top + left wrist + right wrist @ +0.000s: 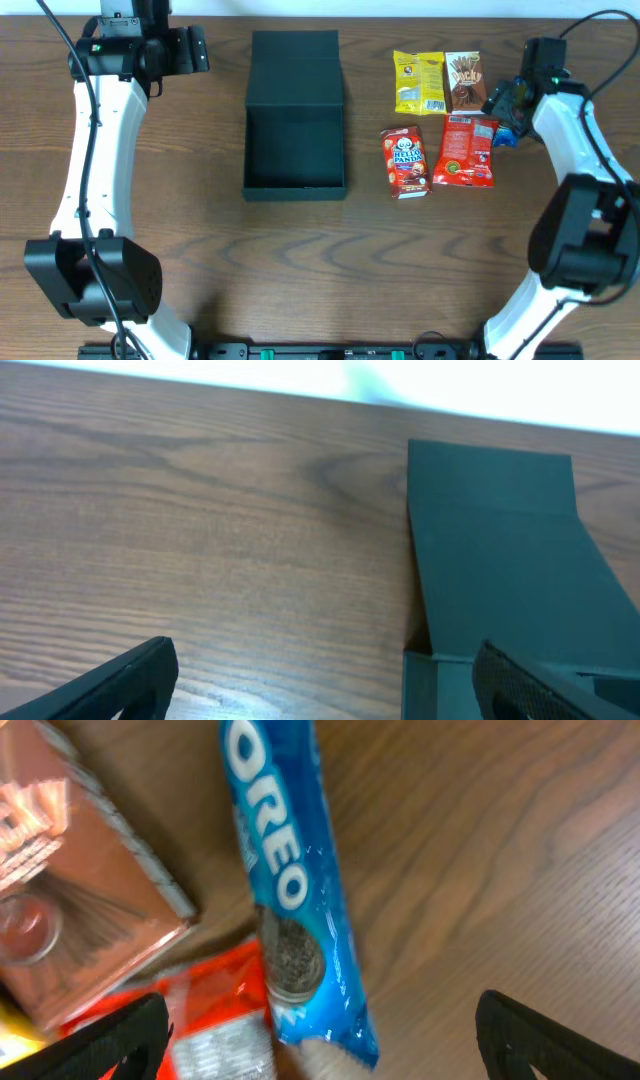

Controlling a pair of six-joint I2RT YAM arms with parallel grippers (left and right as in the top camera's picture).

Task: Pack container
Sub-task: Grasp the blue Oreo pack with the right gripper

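Note:
The container (295,150) is a dark box lying open in the middle of the table, its flap lid (295,65) folded back on the far side. It also shows in the left wrist view (500,550). My left gripper (190,50) is open and empty, left of the lid; its open fingers (320,685) hover above the wood. My right gripper (500,105) is open above a blue Oreo packet (285,880), which lies on the table between its fingers (320,1040) and is mostly hidden under it in the overhead view (507,138).
Right of the box lie a yellow packet (418,82), a brown Pocky box (463,80), a red Hello Panda box (404,160) and a red flat packet (466,150). The Pocky box (70,860) and red packet (200,1020) show beside the Oreo.

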